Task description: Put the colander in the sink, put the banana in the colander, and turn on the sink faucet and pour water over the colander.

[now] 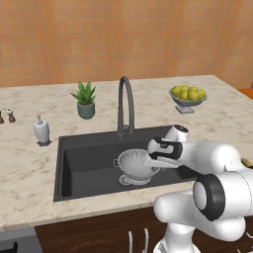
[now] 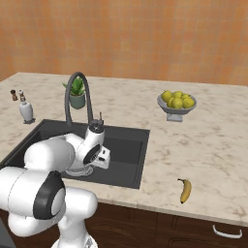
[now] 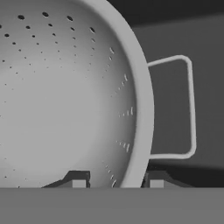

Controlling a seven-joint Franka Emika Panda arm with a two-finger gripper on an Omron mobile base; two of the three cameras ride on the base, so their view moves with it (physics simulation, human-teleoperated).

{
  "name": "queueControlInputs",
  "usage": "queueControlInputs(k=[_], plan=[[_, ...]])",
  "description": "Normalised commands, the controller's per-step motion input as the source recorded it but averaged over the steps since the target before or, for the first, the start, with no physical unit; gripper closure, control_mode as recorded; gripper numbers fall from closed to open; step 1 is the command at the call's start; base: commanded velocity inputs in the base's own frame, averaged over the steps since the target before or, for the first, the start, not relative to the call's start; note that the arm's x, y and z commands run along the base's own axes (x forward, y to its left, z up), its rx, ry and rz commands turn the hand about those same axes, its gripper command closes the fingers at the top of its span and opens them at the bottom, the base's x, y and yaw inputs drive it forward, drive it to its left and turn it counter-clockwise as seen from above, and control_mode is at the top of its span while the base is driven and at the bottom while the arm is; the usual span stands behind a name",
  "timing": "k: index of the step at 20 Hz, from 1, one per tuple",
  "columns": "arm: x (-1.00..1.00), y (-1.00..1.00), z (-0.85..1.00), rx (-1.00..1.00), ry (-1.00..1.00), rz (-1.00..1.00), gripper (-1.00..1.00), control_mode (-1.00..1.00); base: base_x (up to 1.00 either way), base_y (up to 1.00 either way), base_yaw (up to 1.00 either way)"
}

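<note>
Pincer [image 3: 113, 183] is straddling the colander [image 3: 65, 96] rim: one tip inside the bowl, one outside, just below the wire handle [image 3: 188, 109]. Tips are sitting close to the rim on both sides, but I cannot tell if they are actually clamping it or just hanging around it. In the left base view the hand is reaching down over the colander's [image 1: 136, 165] right edge.

Largest to smallest:

Surface [image 1: 29, 168] is running as a pale marbled slab around everything, against an orange wall.

Sink [image 1: 89, 165] is sitting dark and rectangular in the surface, with the colander resting inside it near the front, over the drain area. In the right base view the arm is covering most of the colander [image 2: 80, 170].

Faucet [image 1: 126, 106] is standing at the sink's back edge, spout arching toward the basin. No water is showing.

Fruit bowl [image 2: 176, 107] is sitting right of the sink, well apart, holding yellow-green fruits.

Plant [image 1: 85, 100] is standing in a green pot behind the sink, left of the faucet.

Soap dispenser [image 1: 42, 131] is standing just left of the sink's back corner.

Banana [image 2: 185, 190] is lying on the surface right of the sink, near the front edge, well apart from the colander.

Two small shakers [image 1: 10, 116] are standing at the far left.
</note>
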Motion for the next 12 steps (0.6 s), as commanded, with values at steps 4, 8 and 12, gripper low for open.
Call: queueControlInputs(k=[4, 8, 12], plan=[[0.04, 0.24, -0.15, 0.00, -0.01, 0.00, 1.00, -1.00, 0.00, 0.00, 0.00], [0.28, 0.00, -0.22, 0.00, 0.07, 0.00, 1.00, -1.00, 0.00, 0.00, 0.00], [0.22, 0.00, -0.06, 0.00, 0.14, 0.00, 1.00, -1.00, 0.00, 0.00, 0.00]])
